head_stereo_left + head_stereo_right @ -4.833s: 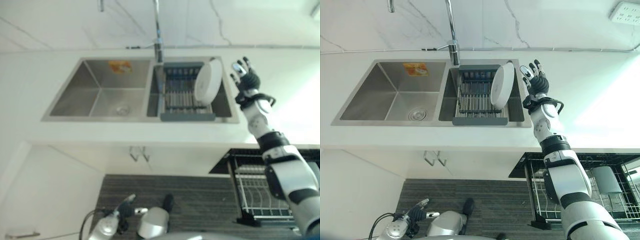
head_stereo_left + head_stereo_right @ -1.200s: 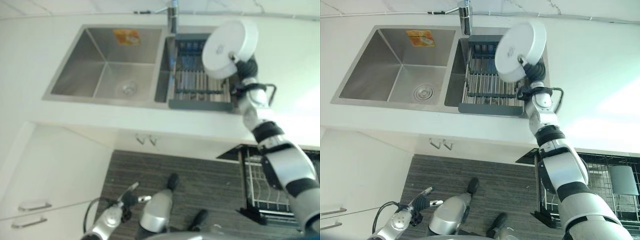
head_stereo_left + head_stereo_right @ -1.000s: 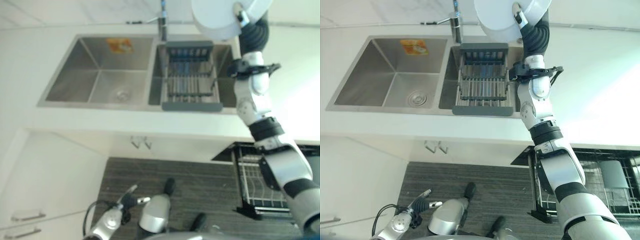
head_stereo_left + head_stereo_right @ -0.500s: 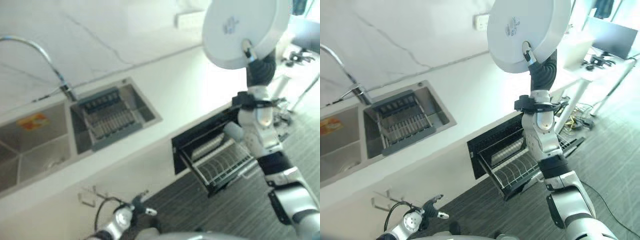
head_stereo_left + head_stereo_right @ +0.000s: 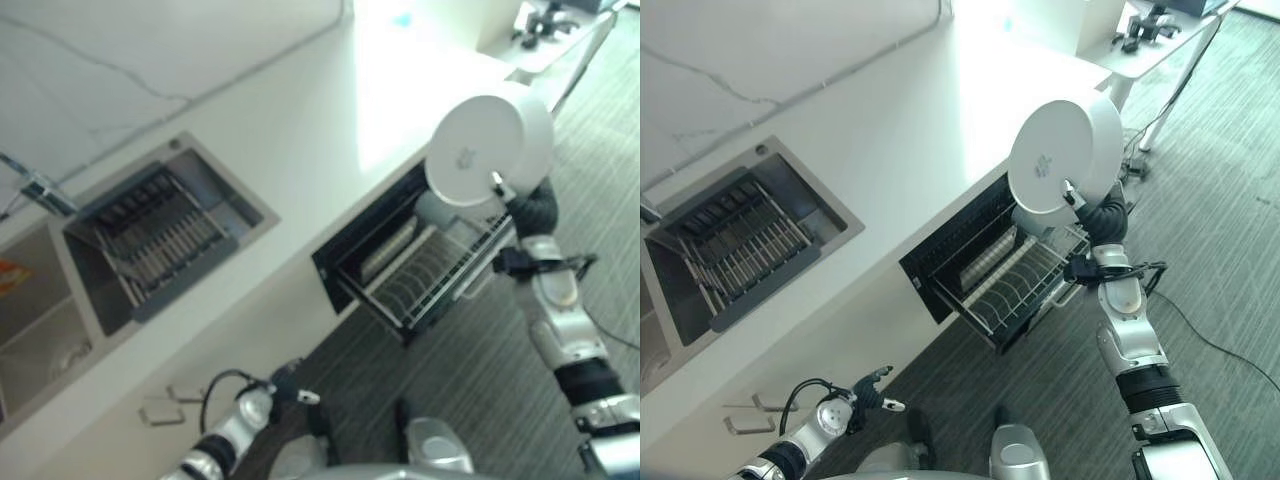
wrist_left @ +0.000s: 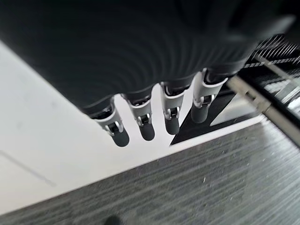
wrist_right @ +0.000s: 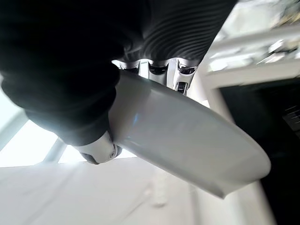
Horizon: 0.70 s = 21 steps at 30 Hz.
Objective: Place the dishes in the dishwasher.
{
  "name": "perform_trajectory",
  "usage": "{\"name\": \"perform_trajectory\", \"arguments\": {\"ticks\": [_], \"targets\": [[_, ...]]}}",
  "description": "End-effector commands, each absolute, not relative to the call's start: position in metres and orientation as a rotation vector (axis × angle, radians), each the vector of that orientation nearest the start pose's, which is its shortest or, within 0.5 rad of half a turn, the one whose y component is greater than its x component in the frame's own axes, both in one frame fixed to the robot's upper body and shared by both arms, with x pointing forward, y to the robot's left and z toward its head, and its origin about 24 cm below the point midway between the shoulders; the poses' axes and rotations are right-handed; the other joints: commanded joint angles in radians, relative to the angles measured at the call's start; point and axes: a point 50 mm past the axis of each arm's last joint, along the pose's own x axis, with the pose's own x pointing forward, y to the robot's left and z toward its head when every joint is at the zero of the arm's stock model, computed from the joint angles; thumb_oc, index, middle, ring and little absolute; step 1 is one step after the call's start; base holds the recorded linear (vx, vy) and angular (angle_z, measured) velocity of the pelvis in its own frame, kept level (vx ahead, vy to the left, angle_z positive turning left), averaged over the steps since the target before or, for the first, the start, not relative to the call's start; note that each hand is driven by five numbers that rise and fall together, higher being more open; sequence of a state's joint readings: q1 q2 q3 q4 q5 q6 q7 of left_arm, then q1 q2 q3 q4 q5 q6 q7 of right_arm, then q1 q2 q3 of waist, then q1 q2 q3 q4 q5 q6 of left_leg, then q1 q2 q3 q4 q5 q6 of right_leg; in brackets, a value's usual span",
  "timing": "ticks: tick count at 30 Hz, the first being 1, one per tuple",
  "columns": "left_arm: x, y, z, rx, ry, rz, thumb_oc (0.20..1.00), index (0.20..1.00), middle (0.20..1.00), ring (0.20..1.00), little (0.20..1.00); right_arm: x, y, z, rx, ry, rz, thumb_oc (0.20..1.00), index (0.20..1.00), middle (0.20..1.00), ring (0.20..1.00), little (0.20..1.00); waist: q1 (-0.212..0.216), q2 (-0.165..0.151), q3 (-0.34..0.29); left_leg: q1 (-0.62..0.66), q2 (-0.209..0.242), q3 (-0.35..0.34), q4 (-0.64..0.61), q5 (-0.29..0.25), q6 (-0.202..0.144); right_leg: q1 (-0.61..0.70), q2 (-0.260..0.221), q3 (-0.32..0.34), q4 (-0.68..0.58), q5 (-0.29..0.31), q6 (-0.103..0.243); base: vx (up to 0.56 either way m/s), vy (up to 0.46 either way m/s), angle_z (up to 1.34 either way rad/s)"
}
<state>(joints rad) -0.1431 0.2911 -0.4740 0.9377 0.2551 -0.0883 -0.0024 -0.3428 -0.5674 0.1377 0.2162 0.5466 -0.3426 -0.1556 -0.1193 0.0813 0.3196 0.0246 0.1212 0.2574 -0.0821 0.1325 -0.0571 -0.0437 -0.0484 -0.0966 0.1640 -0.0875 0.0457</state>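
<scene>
The right hand pinches a white bowl above the dishwasher rack. The left hand hangs low, fingers relaxed

white counter, sink, drying rack

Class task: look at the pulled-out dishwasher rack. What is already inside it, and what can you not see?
The dishwasher rack shows a grey cup-like item and bare wire tines. Its far end lies behind the white bowl in the right hand, so it can't be seen.

right hand raised, gripping, left hand relaxed
</scene>
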Motion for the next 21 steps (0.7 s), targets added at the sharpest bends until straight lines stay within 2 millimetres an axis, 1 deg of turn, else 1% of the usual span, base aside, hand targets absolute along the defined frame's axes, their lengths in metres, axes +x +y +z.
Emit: {"name": "perform_trajectory", "arguments": {"ticks": [1, 7, 9, 10, 12, 15, 17, 19, 21], "targets": [[0.215, 0.180, -0.104, 0.775, 0.628, -0.440, 1.000, 1.000, 1.000, 1.000, 1.000, 0.312, -0.226, 0.186, -0.016, -0.622, -0.016, 0.200, 0.200, 0.200, 0.200, 0.200, 0.031, -0.043, 0.003, -0.020, 0.030, -0.087, 0.176, -0.173, -0.011, -0.014, -0.103, -0.069, 0.048, -0.026, 0.036, -0.13, 0.047, 0.06], [0.227, 0.175, -0.094, 0.786, 0.564, -0.432, 1.000, 1.000, 1.000, 1.000, 1.000, 0.324, -0.233, 0.165, -0.057, -0.522, -0.031, 0.200, 0.200, 0.200, 0.200, 0.200, 0.034, -0.031, 0.069, -0.076, 0.016, -0.107, 0.202, -0.166, -0.005, -0.079, -0.103, -0.060, 0.093, -0.028, 0.025, -0.11, 0.053, 0.05], [0.231, 0.174, -0.092, 0.783, 0.552, -0.434, 1.000, 1.000, 1.000, 1.000, 1.000, 0.326, -0.233, 0.159, -0.080, -0.491, -0.038, 0.200, 0.200, 0.200, 0.200, 0.200, 0.034, -0.027, 0.082, -0.089, 0.011, -0.111, 0.213, -0.167, -0.003, -0.093, -0.104, -0.058, 0.105, -0.029, 0.022, -0.08, 0.068, 0.12], [0.235, 0.173, -0.088, 0.804, 0.530, -0.448, 1.000, 1.000, 1.000, 1.000, 1.000, 0.328, -0.234, 0.155, -0.129, -0.463, -0.044, 0.200, 0.200, 0.200, 0.200, 0.200, 0.036, -0.024, 0.093, -0.100, 0.007, -0.115, 0.217, -0.166, -0.001, -0.104, -0.104, -0.057, 0.111, -0.028, 0.022, -0.10, 0.048, 0.10], [0.241, 0.169, -0.081, 0.919, 0.458, -0.512, 1.000, 1.000, 1.000, 1.000, 1.000, 0.334, -0.235, 0.149, -0.256, -0.415, -0.043, 0.200, 0.200, 0.200, 0.200, 0.200, 0.041, -0.021, 0.109, -0.114, 0.004, -0.120, 0.218, -0.160, 0.001, -0.120, -0.103, -0.057, 0.119, -0.026, 0.021, -0.10, 0.042, 0.08], [0.250, 0.168, -0.071, 0.956, 0.429, -0.536, 1.000, 1.000, 1.000, 1.000, 1.000, 0.338, -0.238, 0.142, -0.396, -0.375, -0.052, 0.200, 0.200, 0.200, 0.200, 0.200, 0.045, -0.023, 0.132, -0.128, -0.003, -0.132, 0.231, -0.165, 0.004, -0.135, -0.102, -0.051, 0.141, -0.033, 0.023, -0.08, 0.029, 0.10], [0.254, 0.166, -0.069, 0.970, 0.417, -0.551, 1.000, 1.000, 1.000, 1.000, 1.000, 0.351, -0.237, 0.146, -0.582, -0.364, -0.081, 0.200, 0.200, 0.200, 0.200, 0.200, 0.064, -0.021, 0.139, -0.150, -0.004, -0.142, 0.234, -0.160, 0.009, -0.148, -0.097, -0.054, 0.143, -0.029, 0.021, -0.13, 0.013, 0.10], [0.258, 0.165, -0.064, 1.011, 0.379, -0.570, 1.000, 1.000, 1.000, 1.000, 1.000, 0.361, -0.238, 0.163, -0.779, -0.395, -0.117, 0.200, 0.200, 0.200, 0.200, 0.200, 0.083, -0.025, 0.160, -0.168, -0.010, -0.153, 0.249, -0.166, 0.015, -0.161, -0.102, -0.063, 0.158, -0.031, 0.026, -0.14, -0.021, 0.14], [0.260, 0.164, -0.062, 1.052, 0.337, -0.589, 1.000, 1.000, 1.000, 1.000, 1.000, 0.369, -0.236, 0.178, -0.928, -0.425, -0.125, 0.200, 0.200, 0.200, 0.200, 0.200, 0.099, -0.026, 0.168, -0.185, -0.008, -0.160, 0.250, -0.158, 0.017, -0.173, -0.099, -0.069, 0.157, -0.021, 0.028, -0.09, -0.010, 0.23]]}}
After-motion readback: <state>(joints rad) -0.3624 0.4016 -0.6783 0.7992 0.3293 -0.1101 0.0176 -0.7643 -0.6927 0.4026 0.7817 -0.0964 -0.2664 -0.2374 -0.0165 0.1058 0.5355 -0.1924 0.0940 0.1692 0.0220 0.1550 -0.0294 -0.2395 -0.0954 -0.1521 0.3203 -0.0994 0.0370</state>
